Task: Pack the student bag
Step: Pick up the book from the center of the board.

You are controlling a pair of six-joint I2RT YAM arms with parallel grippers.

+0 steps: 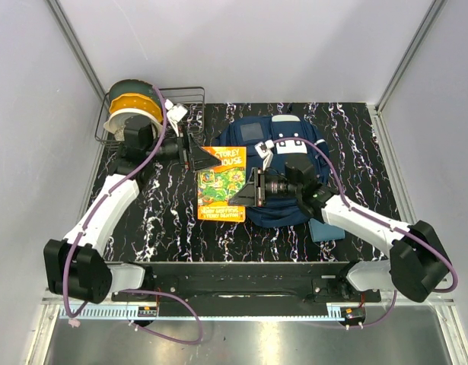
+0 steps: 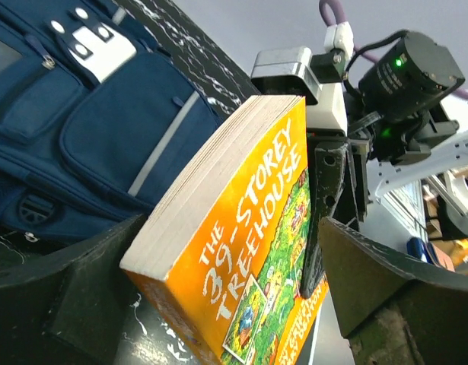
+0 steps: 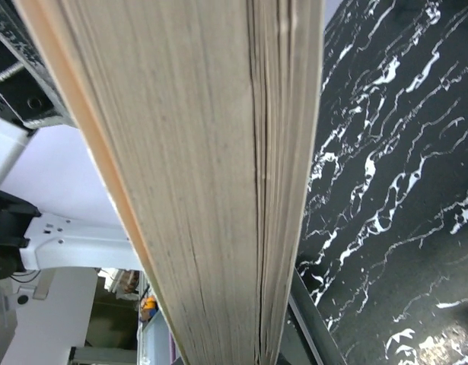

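We are pinching the book [image 1: 222, 185] in the right gripper [image 1: 254, 188], the left gripper [image 1: 202, 158] gaping wide; the bag [image 1: 285, 211] is lying just beyond, toward the right edge of the table [image 1: 157, 220].

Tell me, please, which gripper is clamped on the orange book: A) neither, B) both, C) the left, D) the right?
D: the right gripper pinches the edge of the orange book, while the jaws of the left gripper stand wide apart.
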